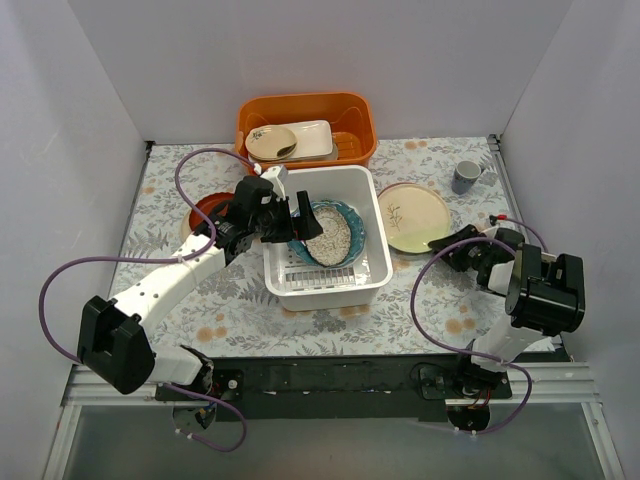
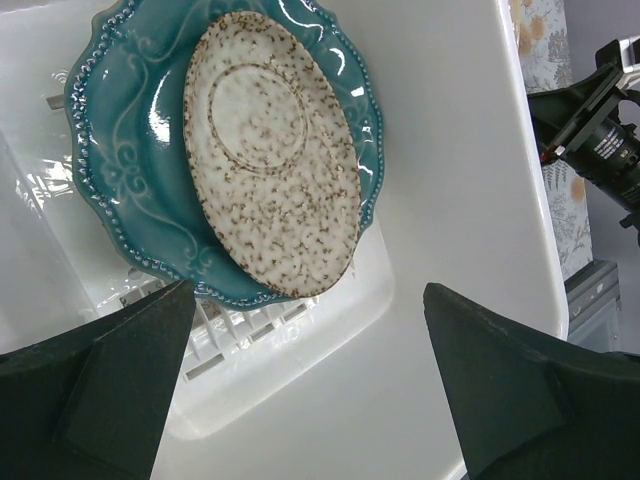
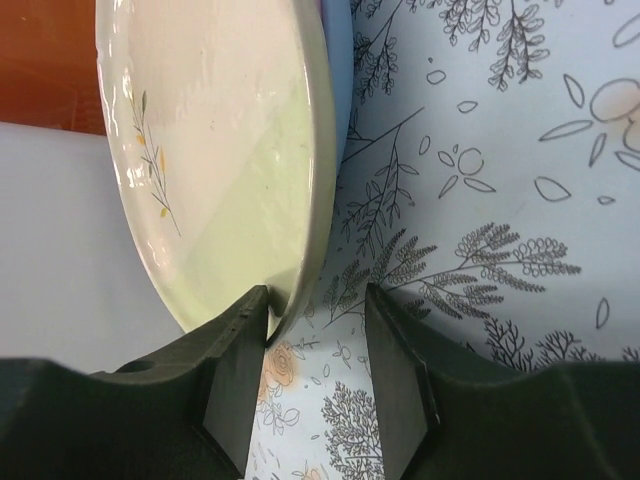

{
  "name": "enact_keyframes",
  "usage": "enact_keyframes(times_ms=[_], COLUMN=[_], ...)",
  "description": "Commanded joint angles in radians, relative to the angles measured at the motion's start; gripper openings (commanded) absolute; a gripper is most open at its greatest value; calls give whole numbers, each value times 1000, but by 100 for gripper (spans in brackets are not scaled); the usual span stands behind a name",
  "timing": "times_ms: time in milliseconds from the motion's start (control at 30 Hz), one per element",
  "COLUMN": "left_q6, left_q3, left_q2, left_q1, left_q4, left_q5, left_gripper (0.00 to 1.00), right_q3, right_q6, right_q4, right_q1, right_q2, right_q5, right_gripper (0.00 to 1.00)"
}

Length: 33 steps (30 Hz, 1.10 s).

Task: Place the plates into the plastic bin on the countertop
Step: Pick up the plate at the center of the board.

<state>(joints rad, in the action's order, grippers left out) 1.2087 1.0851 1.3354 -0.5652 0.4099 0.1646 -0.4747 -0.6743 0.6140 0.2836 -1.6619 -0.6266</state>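
The white plastic bin (image 1: pixel 330 292) stands mid-countertop (image 1: pixel 245 310). Inside it a scalloped teal plate (image 1: pixel 349 222) leans, with a cream speckled plate (image 1: pixel 325 233) resting on it; both show in the left wrist view (image 2: pixel 110 170) (image 2: pixel 270 150). My left gripper (image 1: pixel 296 216) is open and empty over the bin's left side (image 2: pixel 310 300). A red-brown plate (image 1: pixel 203 209) lies left of the bin, partly under my left arm. The cream leaf-sprig plate (image 1: pixel 412 217) (image 3: pixel 220 160) lies right of the bin on a light blue plate (image 3: pixel 341 90). My right gripper (image 1: pixel 457 246) (image 3: pixel 318 295) is partly open, its jaws astride the cream plate's near rim.
An orange tub (image 1: pixel 352 108) at the back holds a beige oval dish with a spoon (image 1: pixel 270 143) and a white rectangular tray (image 1: pixel 312 138). A grey mug (image 1: pixel 465 177) stands at the back right. White walls close in the left, right and back.
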Motion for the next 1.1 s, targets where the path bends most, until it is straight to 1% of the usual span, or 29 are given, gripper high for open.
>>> enact_keyframes(times_ms=[0, 33, 67, 133, 167, 200, 267, 300, 367, 400, 467, 500, 600, 667, 867, 1067], left_q6=[-12, -12, -11, -11, -11, -12, -14, -15, -15, -15, -14, -15, -14, -14, -17, -20], left_q3=[-17, -17, -19, -22, -22, -24, -25, -25, -25, -25, -24, -24, -24, -25, -31, -25], left_q2=[-38, -35, -35, -35, -36, -38, -41, -42, -42, -41, -36, -36, -35, -35, -42, -51], left_q1=[-2, -2, -2, -2, -2, -2, -2, -2, -2, -2, -2, -2, -2, -2, -2, -2], left_q4=[-19, -20, -20, -20, -20, -20, -19, -20, -19, -19, -19, -19, -19, -20, -16, -10], left_q5=[-10, -10, -8, -7, -7, -11, -14, -19, -20, -20, -20, -19, -17, -19, -27, -34], left_gripper=[98, 98, 98, 98, 98, 98, 98, 98, 98, 98, 98, 98, 98, 98, 98, 98], right_q3=[59, 56, 54, 53, 54, 64, 76, 88, 88, 87, 88, 90, 102, 110, 119, 128], right_q6=[-36, -71, -86, -128, -167, -185, -241, -249, -251, -249, -258, -268, -289, -303, -323, -378], right_q4=[98, 118, 186, 249, 316, 355, 420, 484, 489, 492, 509, 521, 550, 585, 615, 690], right_q1=[17, 17, 17, 17, 17, 17, 17, 20, 23, 23, 25, 23, 23, 23, 23, 26], right_q2=[-12, -50, -74, -148, -171, -192, -242, -249, -254, -254, -253, -253, -249, -254, -259, -276], right_q5=[-10, -28, -45, -91, -103, -122, -139, -145, -145, -148, -156, -159, -170, -176, -183, -197], right_gripper=[51, 50, 50, 47, 46, 42, 38, 33, 29, 23, 16, 11, 3, 1, 1, 1])
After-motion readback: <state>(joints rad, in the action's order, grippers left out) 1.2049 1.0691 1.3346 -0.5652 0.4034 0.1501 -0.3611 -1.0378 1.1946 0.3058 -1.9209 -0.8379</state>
